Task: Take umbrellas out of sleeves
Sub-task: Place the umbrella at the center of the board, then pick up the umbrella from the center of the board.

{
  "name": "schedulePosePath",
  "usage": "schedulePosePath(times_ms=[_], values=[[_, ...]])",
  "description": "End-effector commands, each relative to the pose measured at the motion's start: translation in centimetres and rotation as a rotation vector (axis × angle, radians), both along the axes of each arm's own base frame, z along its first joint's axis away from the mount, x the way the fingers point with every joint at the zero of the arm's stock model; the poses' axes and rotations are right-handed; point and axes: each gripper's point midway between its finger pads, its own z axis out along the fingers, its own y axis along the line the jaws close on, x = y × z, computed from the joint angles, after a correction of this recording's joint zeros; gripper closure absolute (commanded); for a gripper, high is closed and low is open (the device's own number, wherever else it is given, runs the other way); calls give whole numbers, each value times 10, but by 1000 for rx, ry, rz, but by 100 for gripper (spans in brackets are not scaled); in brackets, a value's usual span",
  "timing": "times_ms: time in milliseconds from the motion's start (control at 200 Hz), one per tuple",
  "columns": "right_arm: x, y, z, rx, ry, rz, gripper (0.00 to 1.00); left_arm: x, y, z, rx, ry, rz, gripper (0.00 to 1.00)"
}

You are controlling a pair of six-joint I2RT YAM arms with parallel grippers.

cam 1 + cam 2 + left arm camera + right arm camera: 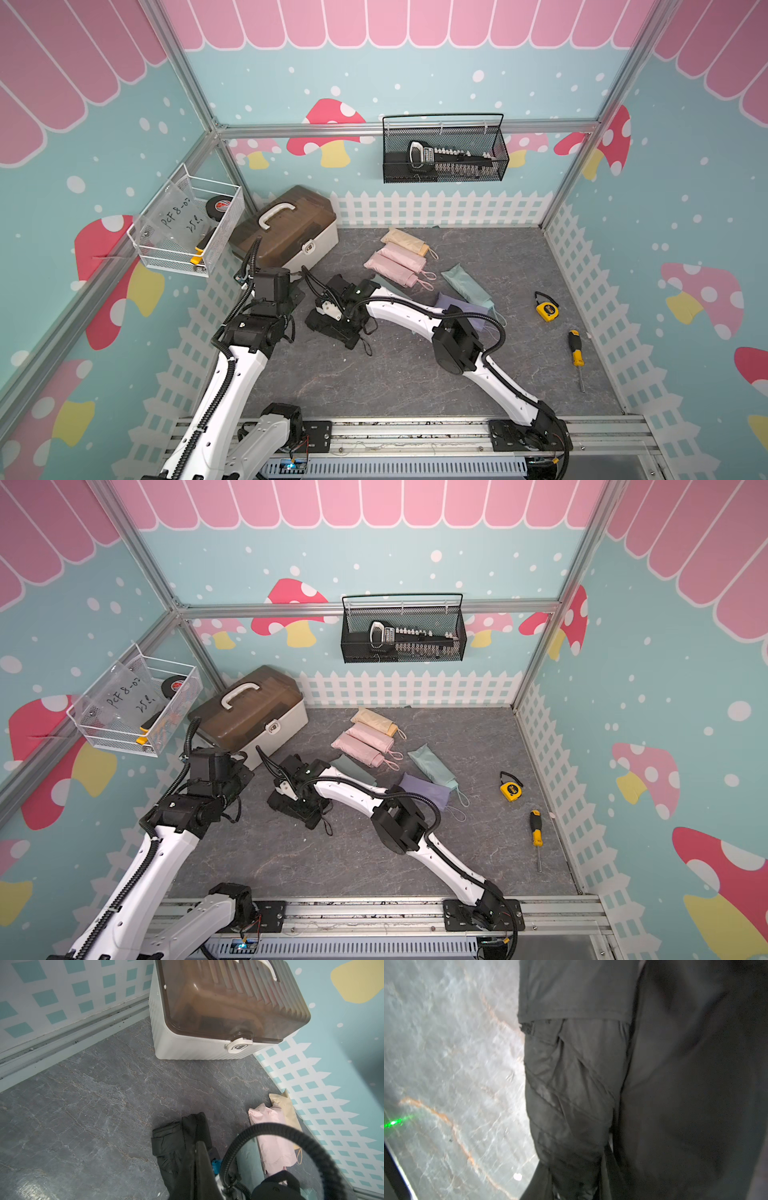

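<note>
Hanging over the black pleated umbrella (322, 328) on the grey marbled tabletop (395, 374), the right fingers' (201, 1155) grip cannot be told. The left fingers (296, 292) are clenched.

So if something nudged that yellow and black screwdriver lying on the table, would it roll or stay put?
The screwdriver looks rigid, so it would probably lift in one piece. Its rounded handle and thin shaft suggest it may roll sideways on the smooth table. The handle is much thicker, so it would likely curve rather than roll straight.
</note>
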Motion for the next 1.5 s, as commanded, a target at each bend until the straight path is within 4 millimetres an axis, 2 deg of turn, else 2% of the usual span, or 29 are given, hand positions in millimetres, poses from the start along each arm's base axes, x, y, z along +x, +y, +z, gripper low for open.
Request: schedulePosePath(times_ms=[0, 30, 85, 170, 250, 265, 285, 325, 365, 420, 480, 560, 640, 725, 745, 760, 795, 865, 956, 1011, 1121, 1191, 1206, 1346, 1496], values=[[17, -6, 0, 18, 24, 5, 75, 1, 3, -2, 31, 4, -2, 100], [18, -4, 2, 40, 37, 10, 69, 1, 2, -3, 30, 6, -8, 100], [15, 2, 9, 85, 64, 32, 51, 3, 0, -3, 33, 5, -24, 100], [8, 7, 27, 135, 83, 64, 39, 8, -14, -2, 12, -36, -112, 97], [4, 4, 51, 170, 74, 75, 38, 10, -28, 5, -4, -122, -195, 91], [3, 2, 59, 177, 68, 74, 38, 10, -30, 8, -9, -144, -211, 85], [2, 0, 66, 185, 56, 71, 37, 10, -34, 10, -13, -166, -232, 82], [1, -6, 80, 200, 32, 65, 37, 10, -41, 15, -21, -208, -274, 67], [0, -14, 93, 216, 6, 52, 37, 9, -47, 19, -22, -237, -308, 58], [-1, -27, 107, 235, -31, 26, 37, 10, -54, 19, -19, -239, -341, 56], [2, -48, 113, 238, -58, -21, 38, 14, -64, 16, -12, -220, -385, 56], [10, -83, 104, 200, -82, -106, 38, 21, -86, 4, -13, -183, -466, 56], [24, -126, 83, 115, -107, -217, 38, 28, -115, -15, -31, -131, -555, 56], [27, -162, 60, 51, -96, -305, 38, 36, -147, -38, -57, -86, -645, 57], [27, -168, 52, 35, -88, -320, 38, 37, -153, -42, -64, -77, -661, 57], [26, -172, 59, 47, -99, -332, 38, 39, -157, -45, -69, -70, -670, 57], [25, -179, 56, 38, -99, -352, 39, 41, -164, -54, -77, -51, -682, 57], [24, -191, 51, 6, -117, -384, 38, 47, -171, -65, -95, -30, -689, 57], [33, -206, 44, -54, -171, -435, 37, 52, -178, -73, -119, -25, -699, 56], [39, -211, 42, -74, -200, -455, 32, 54, -183, -77, -139, -21, -710, 56], [55, -212, 47, -86, -263, -452, 12, 55, -188, -83, -154, -5, -733, 56], [63, -204, 55, -84, -285, -415, 7, 54, -188, -86, -148, 3, -738, 57], [65, -203, 45, -108, -274, -404, 6, 54, -188, -87, -146, 6, -739, 56], [86, -195, 23, -198, -228, -356, 5, 53, -187, -93, -137, 11, -742, 57], [102, -182, 13, -171, -176, -366, 5, 57, -190, -96, -133, 19, -757, 57]])
